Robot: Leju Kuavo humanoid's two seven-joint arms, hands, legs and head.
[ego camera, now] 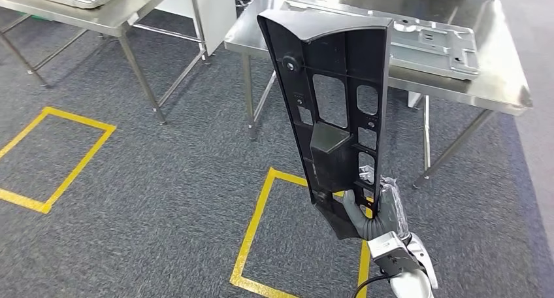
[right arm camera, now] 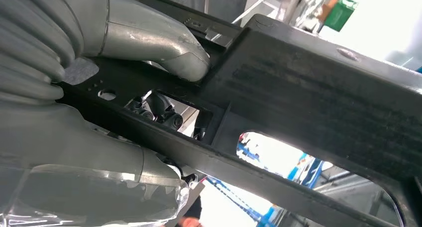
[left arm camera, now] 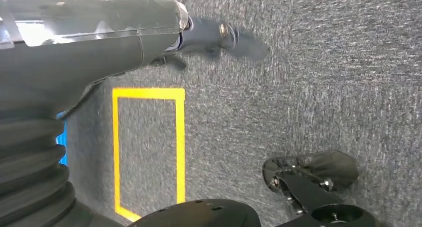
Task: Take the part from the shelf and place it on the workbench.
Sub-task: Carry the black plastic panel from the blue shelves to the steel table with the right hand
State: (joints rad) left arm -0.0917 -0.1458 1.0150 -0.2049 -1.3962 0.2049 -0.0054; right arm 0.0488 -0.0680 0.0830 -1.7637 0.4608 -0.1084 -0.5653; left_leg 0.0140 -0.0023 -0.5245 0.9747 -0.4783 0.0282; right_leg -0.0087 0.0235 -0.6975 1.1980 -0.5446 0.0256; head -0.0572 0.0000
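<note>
The left hand [left arm camera: 219, 38] hangs over the carpet (its fingers too blurred to tell), while the right hand [ego camera: 369, 213] grasps the part [ego camera: 336, 108] at its lower end, long axis upright, the worktop [ego camera: 457, 76] ahead.

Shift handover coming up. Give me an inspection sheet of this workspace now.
Surface: steel workbench ahead, across grey carpet.
Job's things: black plastic part held upright, gripped at its lower end.
Clutter: grey metal plate lying on the workbench; another on the second table.
Hands: right hand grips the part; left hand hangs over the carpet, holding nothing, fingers blurred.
Cables: black cable at the right wrist.
Surroundings: yellow floor squares.
</note>
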